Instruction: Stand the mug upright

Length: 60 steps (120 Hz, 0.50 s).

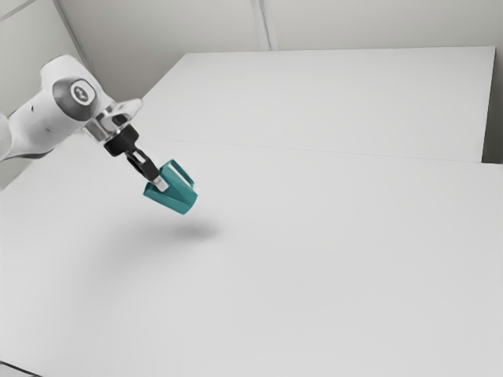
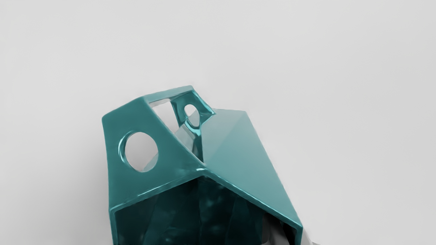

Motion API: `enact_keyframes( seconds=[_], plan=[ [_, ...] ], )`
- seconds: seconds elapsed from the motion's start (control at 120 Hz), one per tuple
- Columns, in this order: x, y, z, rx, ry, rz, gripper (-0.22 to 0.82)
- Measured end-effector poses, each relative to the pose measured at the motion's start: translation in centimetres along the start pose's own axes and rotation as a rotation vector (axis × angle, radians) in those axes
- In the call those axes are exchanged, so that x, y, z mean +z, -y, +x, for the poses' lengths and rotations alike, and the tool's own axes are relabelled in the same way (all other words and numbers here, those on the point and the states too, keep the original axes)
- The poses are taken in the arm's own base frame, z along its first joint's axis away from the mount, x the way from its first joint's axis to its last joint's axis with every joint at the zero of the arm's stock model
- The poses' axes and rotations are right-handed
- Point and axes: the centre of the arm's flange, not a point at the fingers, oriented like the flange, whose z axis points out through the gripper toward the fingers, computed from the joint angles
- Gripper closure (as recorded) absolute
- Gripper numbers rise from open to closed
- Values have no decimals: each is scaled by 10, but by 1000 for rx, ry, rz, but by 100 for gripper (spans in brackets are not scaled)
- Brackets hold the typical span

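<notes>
Teal mug (image 1: pixel 178 199) hangs tilted in the air above the table (image 1: pixel 314 275), its open end toward the hand (image 1: pixel 160 184). The hand pinches the mug's wall, one finger (image 2: pixel 273 231) inside and the other outside.

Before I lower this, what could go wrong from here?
The mug hangs tilted above the table, so opening the gripper now would probably drop it and could leave it on its side.

The fingers pinch just one wall, one inside the mouth and one outside, so the mug may swivel if it bumps something.

Lowered at this slant, an edge of the base would likely touch first and could twist the grip.
</notes>
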Motion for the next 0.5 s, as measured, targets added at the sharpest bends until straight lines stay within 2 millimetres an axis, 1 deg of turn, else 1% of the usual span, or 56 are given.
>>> enact_keyframes(
  seconds=[0.1,0.192,0.267,0.367,0.5],
  plan=[
    [8,-12,7,27,127,147,79],
    [28,-20,13,28,196,238,79],
    [37,-25,19,13,204,289,79],
    [59,-33,23,-13,201,324,79],
    [69,-39,30,-60,166,361,79]
  ],
)
